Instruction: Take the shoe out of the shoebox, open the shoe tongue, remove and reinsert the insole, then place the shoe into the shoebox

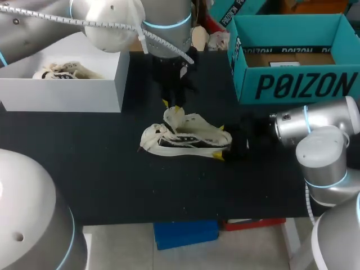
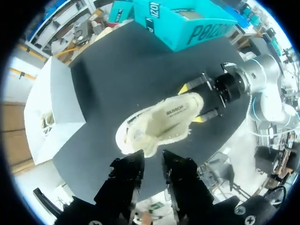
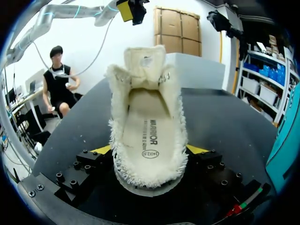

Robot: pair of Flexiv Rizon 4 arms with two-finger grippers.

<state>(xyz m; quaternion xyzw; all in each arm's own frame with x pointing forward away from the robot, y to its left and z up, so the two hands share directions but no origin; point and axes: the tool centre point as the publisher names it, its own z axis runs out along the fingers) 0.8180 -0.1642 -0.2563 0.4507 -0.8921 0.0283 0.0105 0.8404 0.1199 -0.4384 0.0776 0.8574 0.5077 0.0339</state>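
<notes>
right end effector (image 3: 149,150) grips shoe (image 3: 146,112), left arm (image 1: 166,28) above

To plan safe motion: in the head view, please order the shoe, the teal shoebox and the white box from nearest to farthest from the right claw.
1. shoe, held in the right claw.
2. teal shoebox, back right.
3. white box, far left.

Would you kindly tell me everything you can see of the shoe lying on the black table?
The shoe is a cream, fleecy low-top with dark side markings and loose pale laces. It rests upright on the black table, heel toward the right gripper, which clamps the heel from both sides. Its tongue stands raised, the mouth is wide open, and the pale insole lies inside. The left gripper is closing above the tongue, not touching.
</notes>
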